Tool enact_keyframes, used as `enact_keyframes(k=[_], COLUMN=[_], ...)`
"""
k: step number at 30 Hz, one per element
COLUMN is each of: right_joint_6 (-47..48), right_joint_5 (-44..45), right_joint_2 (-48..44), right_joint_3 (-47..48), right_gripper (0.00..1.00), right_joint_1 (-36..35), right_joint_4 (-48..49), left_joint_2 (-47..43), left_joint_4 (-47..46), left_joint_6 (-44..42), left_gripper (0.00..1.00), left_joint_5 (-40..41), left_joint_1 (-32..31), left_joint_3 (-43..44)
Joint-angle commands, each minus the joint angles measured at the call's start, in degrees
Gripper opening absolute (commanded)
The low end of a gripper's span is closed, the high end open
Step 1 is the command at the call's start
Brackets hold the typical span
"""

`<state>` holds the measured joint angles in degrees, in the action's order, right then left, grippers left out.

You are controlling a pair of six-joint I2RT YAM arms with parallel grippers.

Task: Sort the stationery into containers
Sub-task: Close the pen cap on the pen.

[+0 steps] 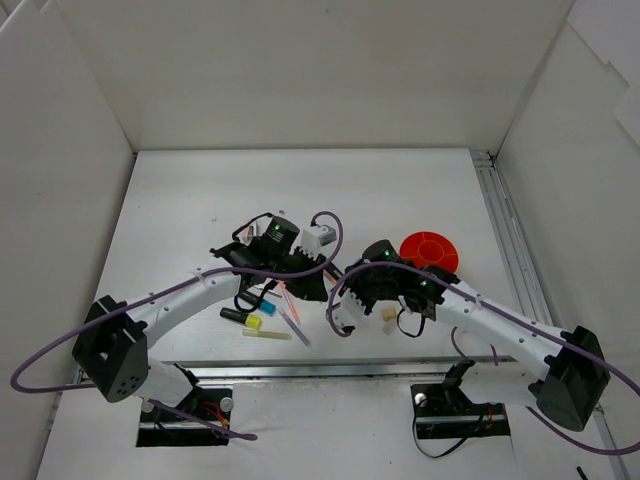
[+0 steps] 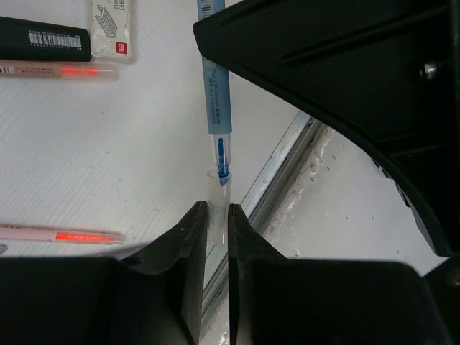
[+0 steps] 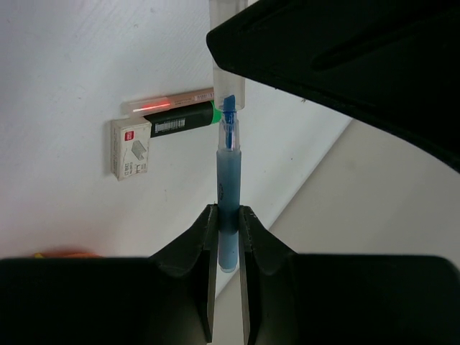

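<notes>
Near one red pot [image 1: 430,250], left gripper [image 2: 216,212] pinches one clear cap [image 2: 218,188], right gripper [image 3: 228,214] one blue pen [image 3: 228,169]. White table [image 1: 400,190], white walls [image 1: 300,70] around.

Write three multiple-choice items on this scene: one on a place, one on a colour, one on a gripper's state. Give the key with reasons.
1. Where on the table does the orange-red pot stand in the top view?
A. Left half
B. Right half
C. Far left corner

2. What colour is the pen that the right gripper holds?
A. Blue
B. Pink
C. Grey

3. How is the left gripper?
A. Open above bare table
B. Shut on an eraser
C. Shut on the clear cap

Key:
1 B: the pot sits right of centre, right of both grippers.
2 A: the right wrist view shows a blue barrel between the fingers.
3 C: the left wrist view shows the fingers pinching the cap, with the pen's tip at its mouth.
</notes>
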<state>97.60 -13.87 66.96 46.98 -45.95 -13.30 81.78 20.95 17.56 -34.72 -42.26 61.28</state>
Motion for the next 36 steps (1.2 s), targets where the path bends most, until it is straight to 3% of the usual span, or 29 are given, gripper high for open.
enact_keyframes(k=[1,16,23,30,36], right_joint_6=[0.22,0.58,-4.08,-6.28,-3.92], right_joint_5=[-0.02,-0.2,5.95,-3.17,-9.51], right_joint_2=[-0.43,1.24,5.37,0.72,-2.18], right_joint_3=[2.85,2.5,2.85,1.01,-0.05], right_gripper=[0.0,0.0,0.0,0.0,0.0], right_joint_1=[-0.89,-4.31,-6.34,-6.43,-6.6], right_joint_4=[0.73,0.38,5.3,5.57,3.55], left_joint_2=[-0.48,-0.75,-0.39,1.98,2.6], left_joint_4=[-2.05,-4.6,-7.5,-8.21,-14.43], left_joint_6=[-1.39,0.1,1.42,3.27,4.67], left_gripper=[0.0,0.0,0.0,0.0,0.0], left_joint_5=[-1.05,-1.23,-1.23,2.11,2.29], left_joint_1=[-0.19,-0.19,-0.19,-0.19,0.34], left_joint_3=[2.44,3.15,3.94,4.99,4.99])
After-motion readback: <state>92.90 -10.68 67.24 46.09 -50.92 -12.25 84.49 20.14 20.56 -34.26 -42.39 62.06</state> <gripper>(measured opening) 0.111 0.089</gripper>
